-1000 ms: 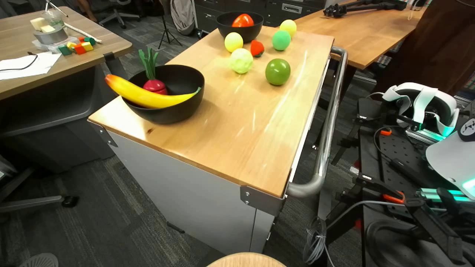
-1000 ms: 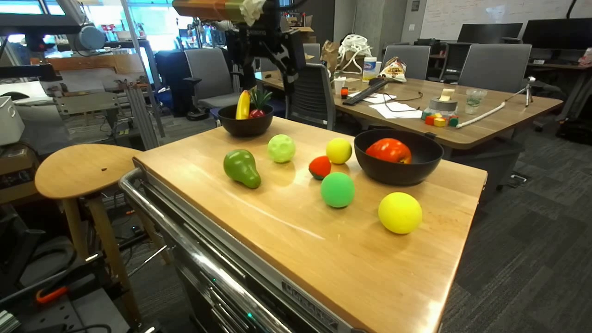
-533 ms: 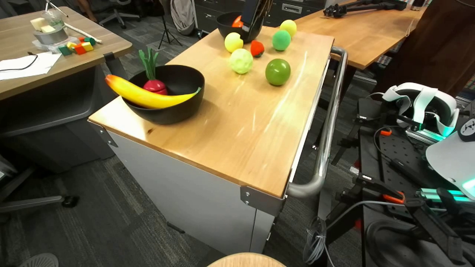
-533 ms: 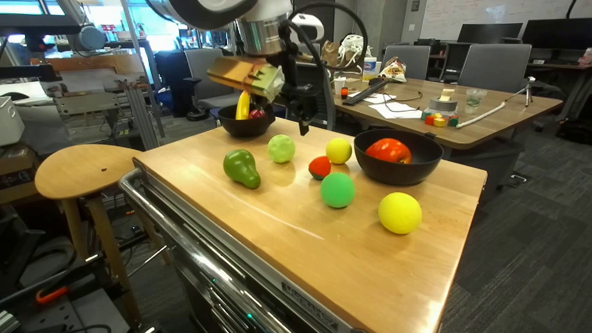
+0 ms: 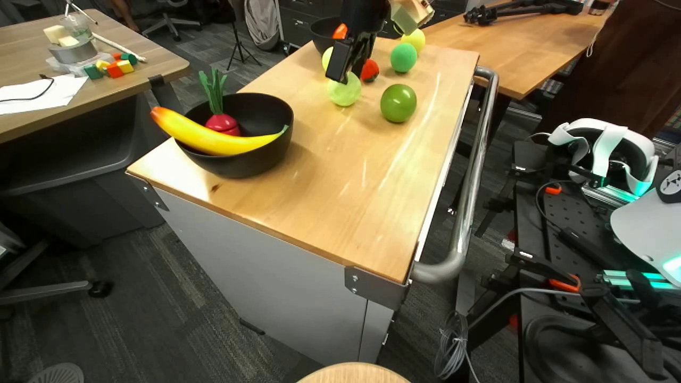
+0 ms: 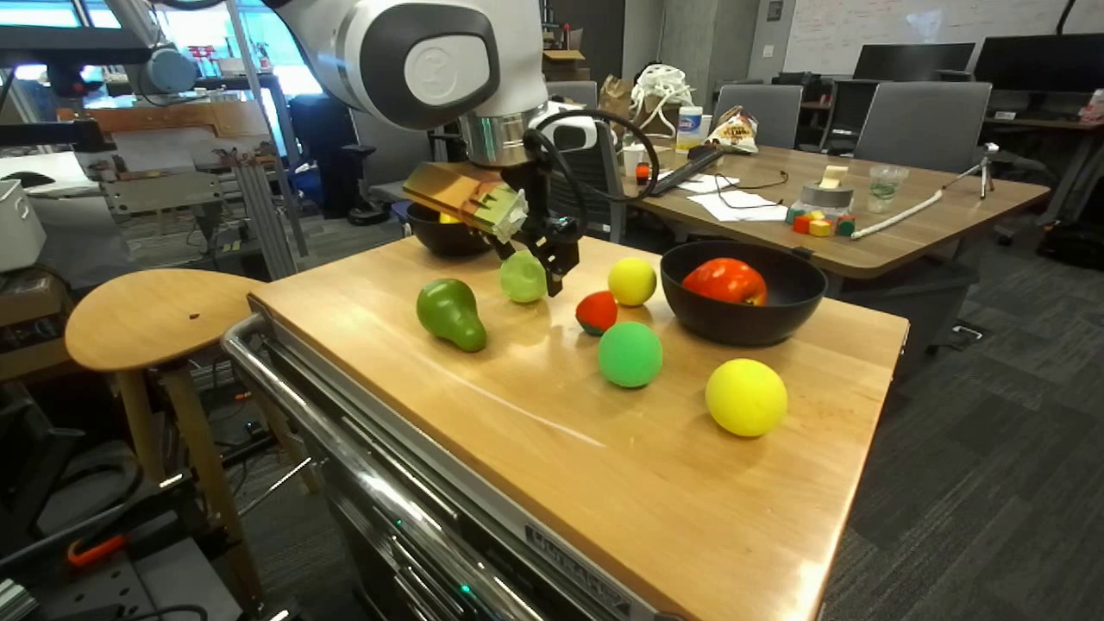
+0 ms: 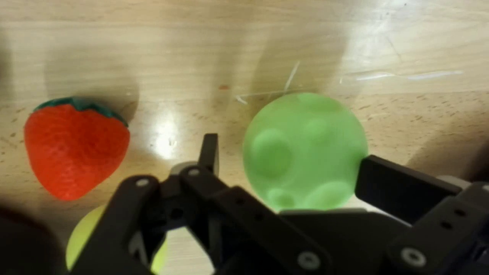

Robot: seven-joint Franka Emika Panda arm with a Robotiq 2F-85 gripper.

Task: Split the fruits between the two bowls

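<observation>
Above a wooden tabletop [image 6: 673, 492], the claw [image 7: 288, 164] — spread wide, gripping nothing — frames a dimpled green ball [image 7: 305, 141] between its jaws, a strawberry [image 7: 78, 149] near that ball.

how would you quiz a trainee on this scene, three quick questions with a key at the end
1. In an exterior view, what shares a bowl with the banana?
2. True or false: the pear lies on the wooden worktop.
3. In the wrist view, what is between the open jaws of the gripper? A, the banana; B, a dimpled green ball; C, the pear.

Key: 1, a red radish-like piece with green leaves; 2, true; 3, B.
</observation>
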